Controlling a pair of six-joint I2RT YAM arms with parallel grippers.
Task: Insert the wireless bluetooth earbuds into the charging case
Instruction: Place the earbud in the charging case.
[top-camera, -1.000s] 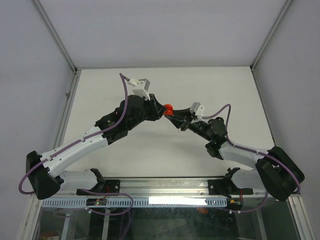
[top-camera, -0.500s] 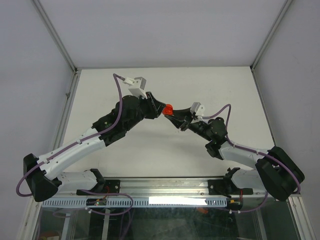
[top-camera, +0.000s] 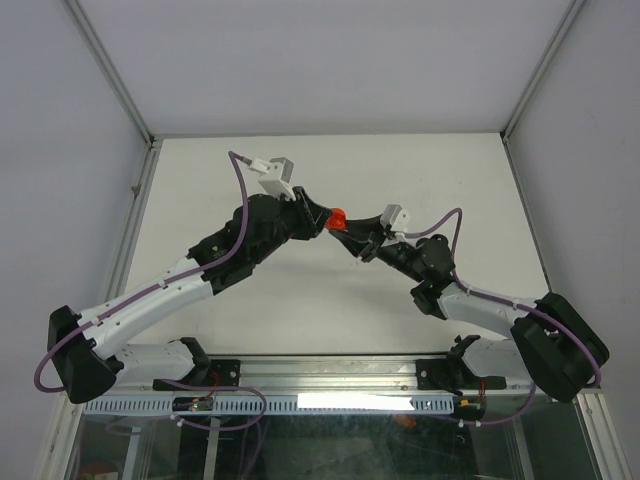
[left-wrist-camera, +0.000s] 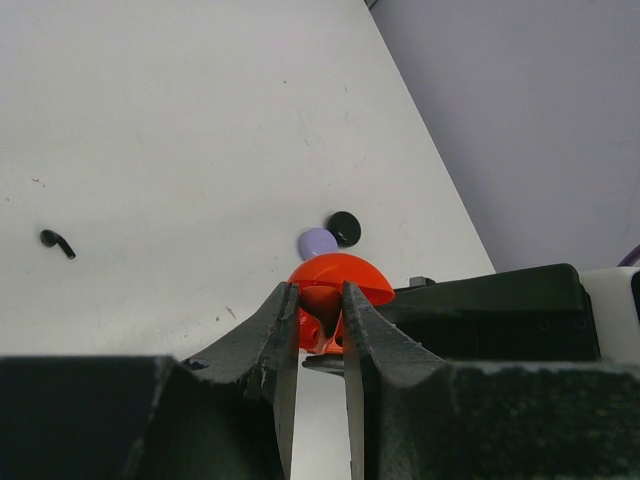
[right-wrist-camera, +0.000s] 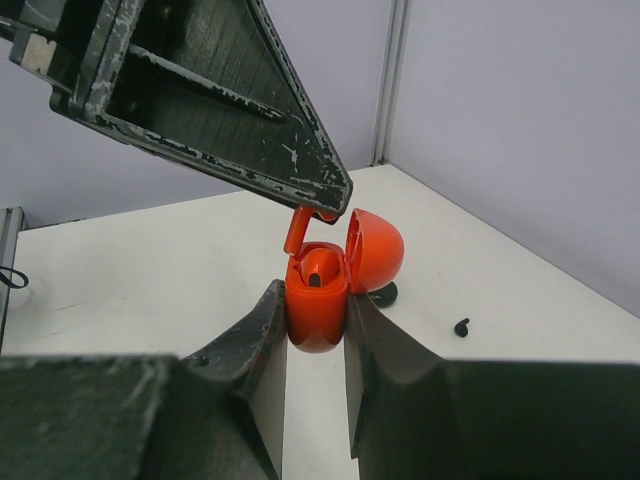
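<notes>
Misalignment threatens: left gripper (left-wrist-camera: 320, 300), clamped on a red earbud (right-wrist-camera: 296, 229), hangs just above the open red case (right-wrist-camera: 322, 318) that right gripper (right-wrist-camera: 313, 296) pinches above the table (top-camera: 420, 170); tilted, its stem could jam or drop.

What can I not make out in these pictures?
- Top view: the case is too small to show its slots or any bud.
- Left wrist view: the left gripper covers what it holds and the case's slots.
- Right wrist view: the left gripper hides the head of the red bud; the case, in the right gripper, hides most of a dark thing behind.
</notes>
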